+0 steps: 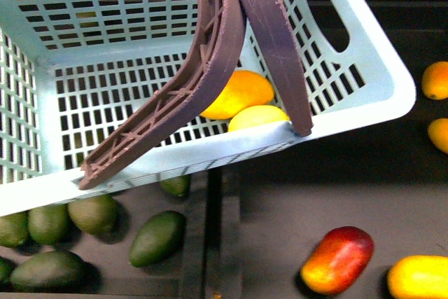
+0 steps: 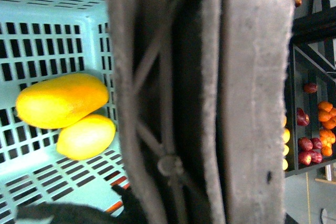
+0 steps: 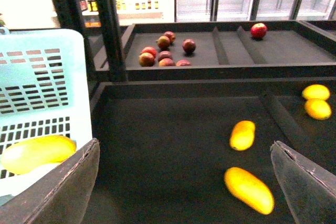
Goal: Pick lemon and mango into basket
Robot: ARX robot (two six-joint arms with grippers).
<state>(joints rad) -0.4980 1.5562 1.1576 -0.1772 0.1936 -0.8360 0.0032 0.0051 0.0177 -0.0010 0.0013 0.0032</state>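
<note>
The aqua basket (image 1: pixel 364 96) hangs tilted above the dark fruit trays. Its two brown handles (image 1: pixel 210 68) are drawn together and run up out of the front view. In the left wrist view those handles (image 2: pixel 247 93) fill the frame, and my left gripper (image 2: pixel 189 203) is shut on them. Inside, on the slotted floor, the orange-yellow mango (image 1: pixel 238 92) (image 2: pixel 62 100) lies touching the paler lemon (image 1: pixel 257 117) (image 2: pixel 86 137). My right gripper (image 3: pixel 184 192) is open over a dark tray beside the basket (image 3: pixel 42 77), nothing between its fingers (image 3: pixel 63 187).
Dark green fruits (image 1: pixel 157 237) lie under the basket's near edge. A red-blushed mango (image 1: pixel 337 258) and yellow-orange fruits (image 1: pixel 418 276) (image 3: pixel 249 189) (image 3: pixel 242 135) lie loose on the right tray. A raised divider (image 1: pixel 213 243) splits the trays. Red fruits (image 3: pixel 165 53) sit on the rear shelf behind a black post (image 3: pixel 105 19).
</note>
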